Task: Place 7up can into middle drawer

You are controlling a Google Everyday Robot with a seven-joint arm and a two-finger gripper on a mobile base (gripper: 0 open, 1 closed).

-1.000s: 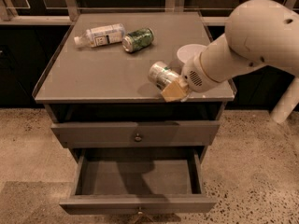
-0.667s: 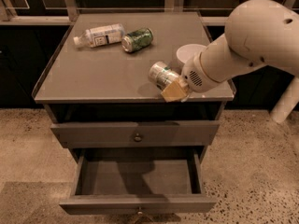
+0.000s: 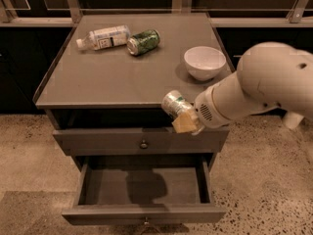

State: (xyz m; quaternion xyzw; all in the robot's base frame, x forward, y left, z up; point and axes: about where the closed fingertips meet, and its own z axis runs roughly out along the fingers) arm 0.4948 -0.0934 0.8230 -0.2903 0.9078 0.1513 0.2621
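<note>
The 7up can (image 3: 174, 103), silvery with green markings, is held tilted in my gripper (image 3: 183, 117), which is shut on it just past the cabinet's front edge, above the drawers. The middle drawer (image 3: 143, 213) is pulled open below, its grey inside showing the can's and arm's shadow. The upper drawer front (image 3: 142, 140) with its round knob is shut. My white arm comes in from the right.
On the cabinet top (image 3: 117, 77) lie a clear plastic bottle (image 3: 104, 37) and a dark green can (image 3: 144, 41) at the back left, and a white bowl (image 3: 205, 62) stands at the right. Speckled floor surrounds the cabinet.
My gripper has carried the 7up can forward off the cabinet top to beyond its front edge. The white bowl, mostly hidden before by my arm, now shows fully.
</note>
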